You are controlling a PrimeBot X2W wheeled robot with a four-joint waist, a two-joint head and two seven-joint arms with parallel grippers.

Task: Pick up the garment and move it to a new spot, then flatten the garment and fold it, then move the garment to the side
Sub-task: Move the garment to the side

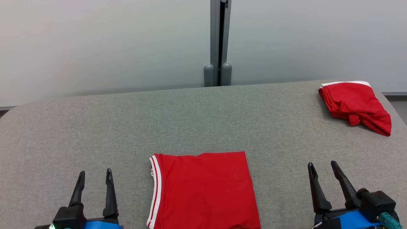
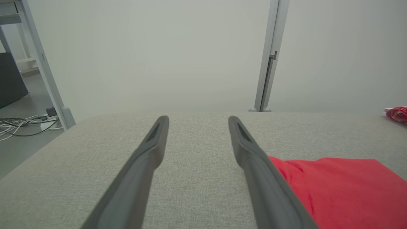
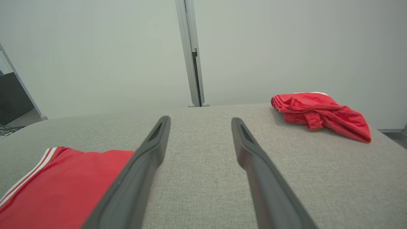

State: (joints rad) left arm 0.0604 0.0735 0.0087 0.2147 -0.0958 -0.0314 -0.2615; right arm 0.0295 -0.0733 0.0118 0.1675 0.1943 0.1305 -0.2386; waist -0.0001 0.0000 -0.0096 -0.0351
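- Lying flat on the grey surface (image 1: 203, 121), the folded red garment (image 1: 203, 190) sits at the near edge in the head view, between the 2 claws and touching neither.
- White stripes run down its left edge. Its top edge is slightly wavy and its face is smooth.
- At the lower left, the left claw (image 1: 95, 172) has its jaws spread apart with nothing between them, and its fingers point away from the robot, near the striped edge.
- At the lower right, the right claw (image 1: 322, 164) is likewise spread and empty, with bare surface between it and the garment.
- In the left wrist view, the red cloth lies past the right-hand finger, which partly hides it.
- At the far right corner of the surface rests a crumpled red garment (image 1: 354, 105), well apart from the folded one, with a white edge showing at its back.
- Behind the surface, pale wall panels meet at a grey post (image 1: 219, 41).
- In the left wrist view, cables (image 2: 19, 125) lie on the floor to the left.
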